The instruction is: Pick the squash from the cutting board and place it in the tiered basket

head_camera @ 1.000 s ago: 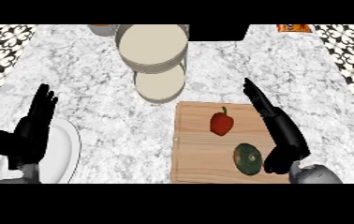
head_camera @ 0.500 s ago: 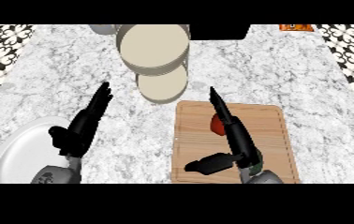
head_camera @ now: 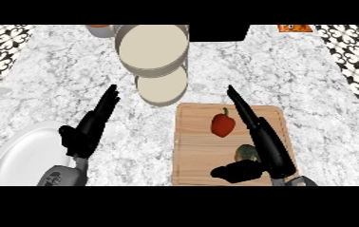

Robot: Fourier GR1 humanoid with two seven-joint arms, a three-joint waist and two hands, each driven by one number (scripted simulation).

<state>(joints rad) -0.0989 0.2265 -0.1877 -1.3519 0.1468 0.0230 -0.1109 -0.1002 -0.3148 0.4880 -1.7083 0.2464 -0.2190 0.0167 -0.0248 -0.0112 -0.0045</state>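
The dark green squash [head_camera: 245, 152] lies on the near right part of the wooden cutting board [head_camera: 200, 145], beside a red pepper [head_camera: 223, 124]. The right hand [head_camera: 261, 143] hovers over it, fingers straight, thumb spread. The left hand [head_camera: 91, 126] rests open near a white plate [head_camera: 24, 147]. The tiered basket [head_camera: 154, 55] stands at the back, just left of centre.

counter [head_camera: 294, 74]: grey-veined marble, smooth | board [head_camera: 200, 155]: pale wood, matt, fine grain | basket [head_camera: 153, 48]: cream, matt trays | plate [head_camera: 28, 147]: white, smooth | pepper [head_camera: 223, 124]: red, glossy | squash [head_camera: 245, 152]: dull green | hands: black, matt
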